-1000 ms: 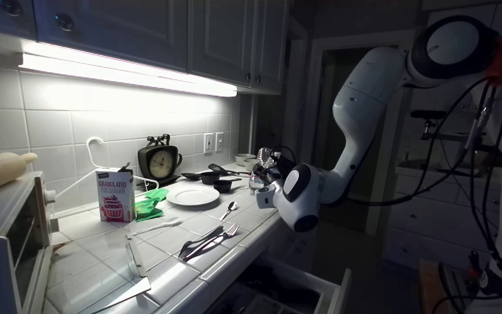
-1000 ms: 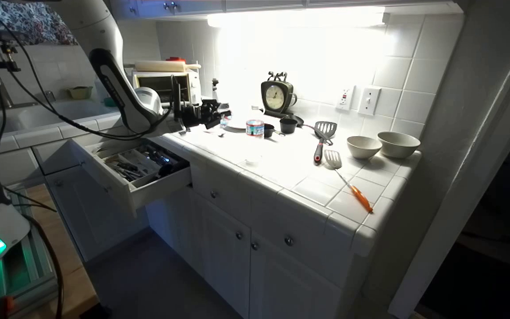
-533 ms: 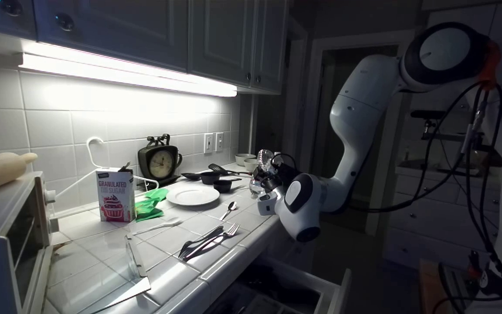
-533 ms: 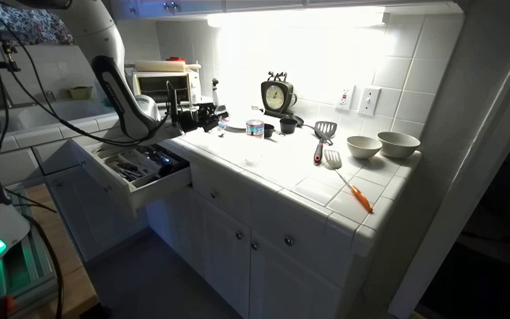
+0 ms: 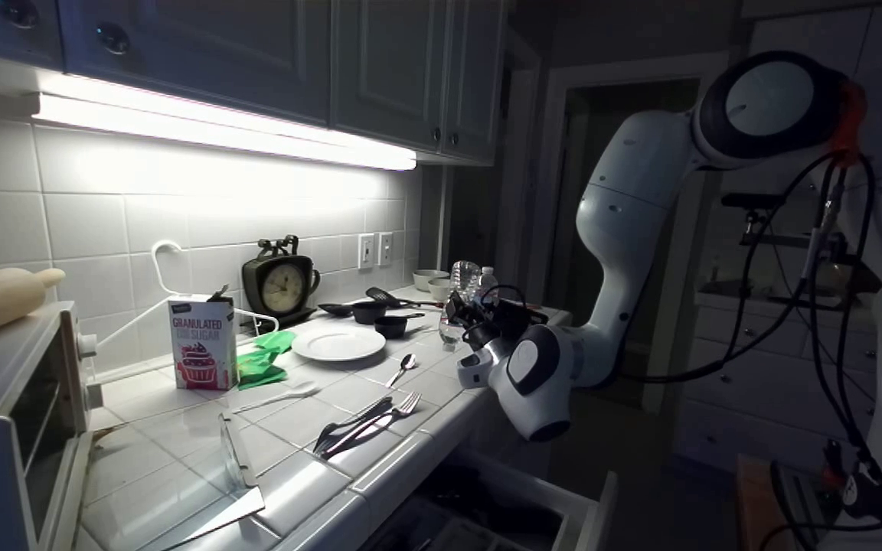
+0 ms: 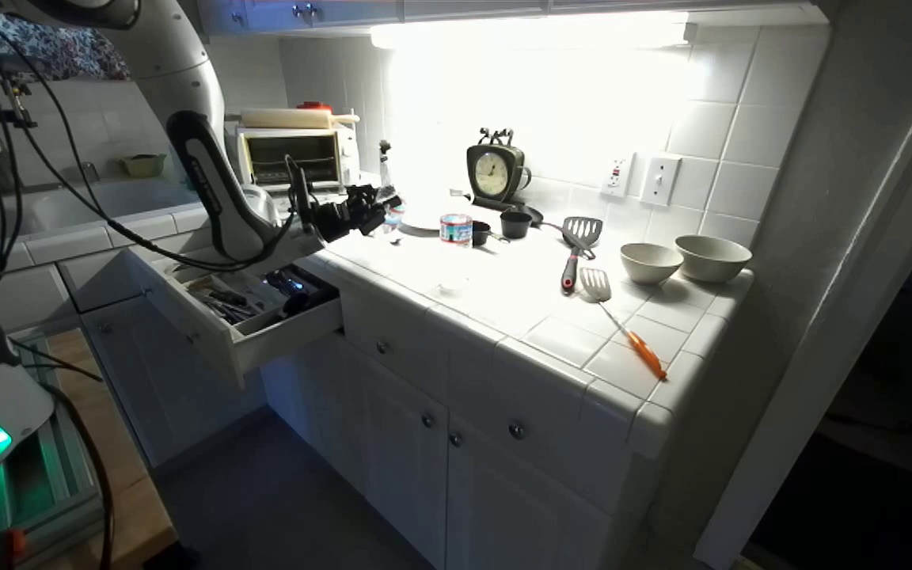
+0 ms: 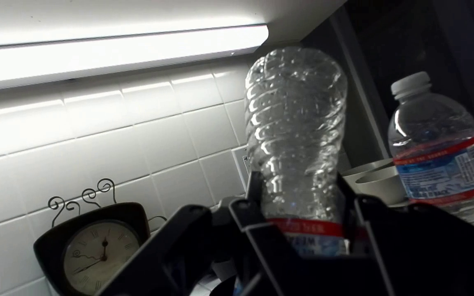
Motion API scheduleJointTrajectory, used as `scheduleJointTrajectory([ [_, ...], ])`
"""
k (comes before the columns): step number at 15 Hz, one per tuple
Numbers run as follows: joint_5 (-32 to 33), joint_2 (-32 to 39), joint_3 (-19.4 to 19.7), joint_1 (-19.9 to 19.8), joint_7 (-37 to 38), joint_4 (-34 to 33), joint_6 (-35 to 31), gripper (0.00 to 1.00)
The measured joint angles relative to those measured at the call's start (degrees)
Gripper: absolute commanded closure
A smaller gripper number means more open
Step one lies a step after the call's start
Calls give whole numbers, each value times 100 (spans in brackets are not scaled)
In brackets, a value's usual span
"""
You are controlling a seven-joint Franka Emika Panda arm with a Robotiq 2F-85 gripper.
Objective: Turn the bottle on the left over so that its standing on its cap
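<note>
The bottle, see-through plastic with a red and blue label, is upside down, base up, in the wrist view. My gripper is shut around its middle, a finger on each side near the label. In an exterior view its ribbed base rises above my gripper and its narrow end points down at the counter; I cannot tell whether it touches. In an exterior view only a little of the bottle shows behind my gripper. The cap is hidden.
A second bottle stands upright, cap up, just right of the held one; its label shows in an exterior view. A plate, spoon, black cups, clock and bowls are on the counter. A drawer is open below.
The arm has drawn back a little, and the wrist has tipped. The bottle's narrow end sits slightly lower. The second bottle now shows more beside the gripper.
</note>
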State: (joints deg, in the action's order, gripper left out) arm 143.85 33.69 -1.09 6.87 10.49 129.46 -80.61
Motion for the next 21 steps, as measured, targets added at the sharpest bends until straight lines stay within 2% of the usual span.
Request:
scheduleJointTrajectory([
  [6, -9, 163, 1203, 1403, 7, 102, 47, 84],
  [9, -9, 275, 1526, 1768, 11, 102, 48, 84],
  [20, -37, 413, 1600, 1800, 103, 98, 247, 84],
  [21, -28, 408, 1468, 1681, 101, 95, 314, 84],
])
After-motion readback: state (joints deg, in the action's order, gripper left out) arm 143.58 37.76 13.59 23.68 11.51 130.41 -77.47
